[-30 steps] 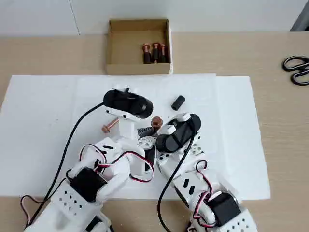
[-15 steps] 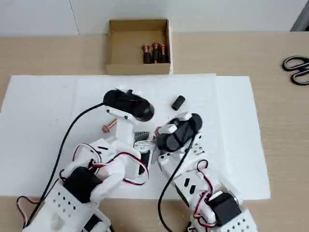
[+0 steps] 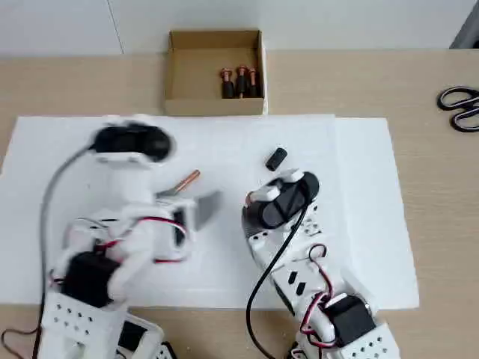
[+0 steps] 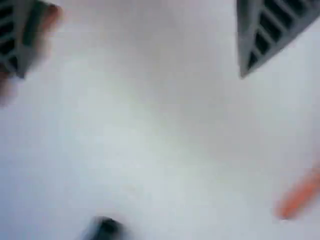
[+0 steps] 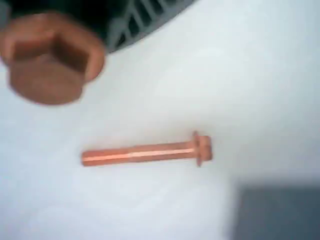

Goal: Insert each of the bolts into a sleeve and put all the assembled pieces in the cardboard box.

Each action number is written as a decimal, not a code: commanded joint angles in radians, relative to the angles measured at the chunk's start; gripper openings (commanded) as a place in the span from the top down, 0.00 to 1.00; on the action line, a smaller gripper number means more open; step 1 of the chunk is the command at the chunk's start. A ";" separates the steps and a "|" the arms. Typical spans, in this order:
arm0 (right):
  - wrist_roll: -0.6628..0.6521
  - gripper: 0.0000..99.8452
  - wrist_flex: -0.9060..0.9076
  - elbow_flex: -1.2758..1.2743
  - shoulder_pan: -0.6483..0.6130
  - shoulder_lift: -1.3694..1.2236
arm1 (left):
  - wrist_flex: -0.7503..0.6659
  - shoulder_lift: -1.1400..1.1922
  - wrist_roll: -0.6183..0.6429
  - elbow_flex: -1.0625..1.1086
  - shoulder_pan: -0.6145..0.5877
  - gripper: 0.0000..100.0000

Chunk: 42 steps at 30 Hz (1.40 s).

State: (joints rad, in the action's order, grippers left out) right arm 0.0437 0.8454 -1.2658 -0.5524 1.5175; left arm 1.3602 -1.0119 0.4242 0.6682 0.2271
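Note:
Three assembled bolts stand in the cardboard box point(image 3: 187, 71) at the back. On the white paper lie a loose copper bolt point(image 3: 188, 182) point(image 5: 145, 152) and a black sleeve point(image 3: 276, 158). My left gripper point(image 3: 191, 203) point(image 4: 132, 75) hangs open just in front of the loose bolt, its grey fingers point(image 4: 267, 35) wide apart with nothing between them. My right gripper point(image 3: 253, 200) sits at mid-paper, in front of the black sleeve, and is shut on a bolt in a dark sleeve. That bolt's copper head point(image 5: 47, 57) shows close up in the right wrist view.
Scissors point(image 3: 460, 107) lie on the wooden table at the far right. The white paper point(image 3: 359, 224) covers the work area. The left arm's black cable point(image 3: 52, 187) trails over the paper's left part.
My left arm has swung left, away from the right gripper, and its fingers now stand open over the paper. The right gripper stays nearly in place with its piece.

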 commanded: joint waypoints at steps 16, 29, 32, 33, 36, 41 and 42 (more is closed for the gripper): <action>0.000 1.00 -0.272 1.059 0.170 -1.205 | 0.015 -0.012 -0.236 0.024 -0.290 0.74; 0.000 1.00 -0.519 1.857 0.166 -2.166 | 0.025 -0.012 -0.238 0.068 -0.338 0.74; 0.000 1.00 -0.512 2.047 0.166 -2.348 | 0.025 -0.012 -0.238 0.076 -0.338 0.74; 0.000 1.00 -0.510 2.105 0.165 -2.405 | 0.025 -0.012 -0.238 0.076 -0.338 0.74; -0.002 1.00 -0.507 2.246 0.163 -2.545 | 0.023 -0.012 -0.238 0.076 -0.336 0.74; -0.003 1.00 -0.400 2.427 0.165 -2.683 | 0.023 -0.012 -0.238 0.076 -0.333 0.74; -0.014 1.00 -0.384 2.458 0.165 -2.703 | 0.023 -0.012 -0.238 0.076 -0.331 0.74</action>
State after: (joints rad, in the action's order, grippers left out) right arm 0.0437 0.4327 1.0388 -0.3913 -1.1799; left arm 1.3863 -1.0119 0.1956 0.7465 -0.1059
